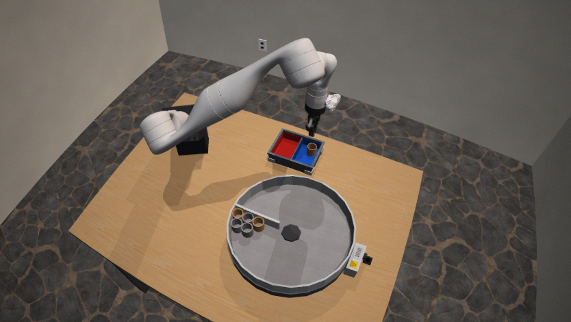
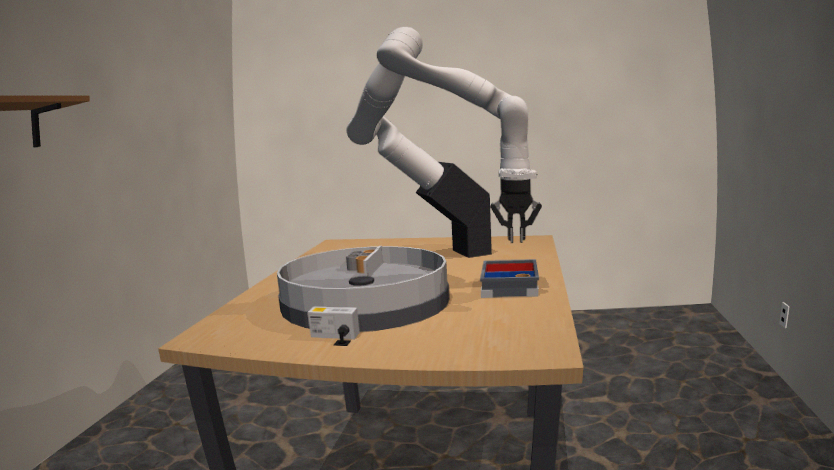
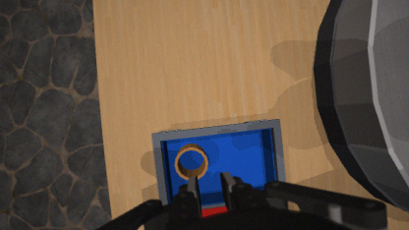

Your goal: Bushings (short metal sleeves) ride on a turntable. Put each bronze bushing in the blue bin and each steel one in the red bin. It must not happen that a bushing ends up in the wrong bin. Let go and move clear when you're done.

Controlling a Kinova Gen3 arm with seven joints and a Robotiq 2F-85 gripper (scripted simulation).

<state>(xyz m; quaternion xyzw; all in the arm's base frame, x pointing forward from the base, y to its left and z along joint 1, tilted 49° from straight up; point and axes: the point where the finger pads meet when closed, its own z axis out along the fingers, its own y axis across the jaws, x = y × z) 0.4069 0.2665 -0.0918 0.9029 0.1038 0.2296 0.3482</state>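
Observation:
A bronze bushing stands upright in the blue bin; it also shows in the wrist view. The red bin beside it holds nothing. My gripper hangs above the blue bin's far edge, clear of the bushing. Its fingers stand a little apart with nothing between them. On the turntable, near its left rim, two bronze bushings and three steel bushings cluster against a white divider bar.
The turntable has a raised grey rim and a black hub. A control box sits at its front right. The arm's black base stands at the table's back left.

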